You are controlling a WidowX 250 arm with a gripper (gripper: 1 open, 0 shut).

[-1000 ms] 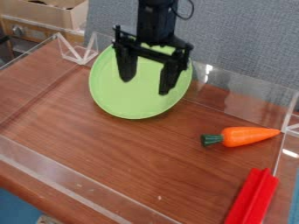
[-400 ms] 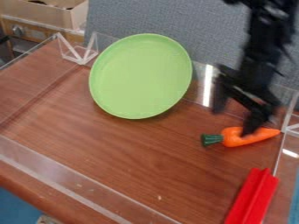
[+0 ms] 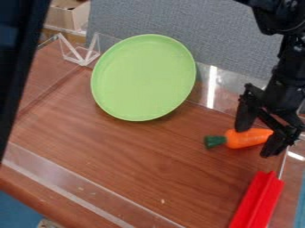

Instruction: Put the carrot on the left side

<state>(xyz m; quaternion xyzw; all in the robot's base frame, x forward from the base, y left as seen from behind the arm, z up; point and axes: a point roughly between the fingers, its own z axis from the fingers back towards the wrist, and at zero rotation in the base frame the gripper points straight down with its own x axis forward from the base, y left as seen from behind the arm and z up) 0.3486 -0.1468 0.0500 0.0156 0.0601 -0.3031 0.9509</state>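
A small orange carrot (image 3: 247, 139) with a dark green stub top lies on the wooden table at the right, its green end pointing left. My black gripper (image 3: 265, 132) hangs straight over it, open, with one finger (image 3: 245, 113) behind the carrot and the other finger (image 3: 283, 141) in front of its tapered end. The carrot's tip is hidden behind the near finger. I cannot tell whether the fingers touch the carrot.
A green plate (image 3: 143, 76) leans at the back centre. Long flat red bars (image 3: 258, 201) lie at the front right corner. A clear low wall (image 3: 71, 169) rings the wooden table (image 3: 107, 142). A dark blurred strip (image 3: 17, 80) blocks the left edge.
My gripper has moved from above the green plate across to the right and come down over the carrot. A dark strip now covers the left edge of the view.
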